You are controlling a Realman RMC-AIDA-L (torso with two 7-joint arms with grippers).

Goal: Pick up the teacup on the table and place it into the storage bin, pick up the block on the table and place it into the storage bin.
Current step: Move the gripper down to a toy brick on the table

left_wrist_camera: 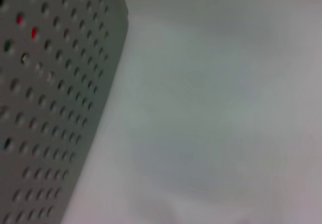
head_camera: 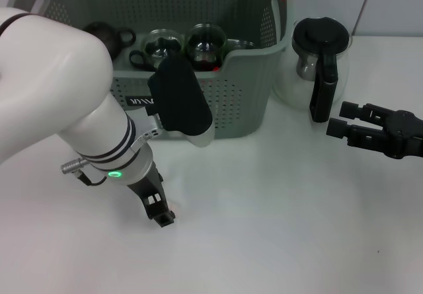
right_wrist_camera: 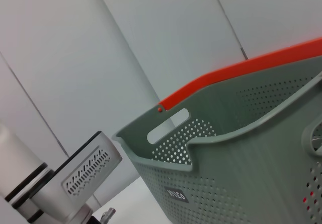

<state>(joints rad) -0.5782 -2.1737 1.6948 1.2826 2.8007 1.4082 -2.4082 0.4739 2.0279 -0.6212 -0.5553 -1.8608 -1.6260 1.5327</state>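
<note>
The grey perforated storage bin [head_camera: 238,102] stands at the back centre, with orange clips at its rim and a black label. It also shows in the left wrist view [left_wrist_camera: 50,108] and the right wrist view [right_wrist_camera: 241,148]. Glass teacups [head_camera: 206,43] sit inside it beside a dark teapot [head_camera: 106,36]. My left gripper [head_camera: 162,216] points down onto the table in front of the bin. A faint pinkish glow [head_camera: 173,211] shows at its tip; I cannot tell whether it is the block. My right gripper [head_camera: 340,121] hovers open and empty at the right.
A glass jug with a black lid and handle [head_camera: 320,56] stands right of the bin, just behind my right gripper. My left arm's white forearm [head_camera: 59,96] covers the table's left side. The white table [head_camera: 277,228] spreads in front.
</note>
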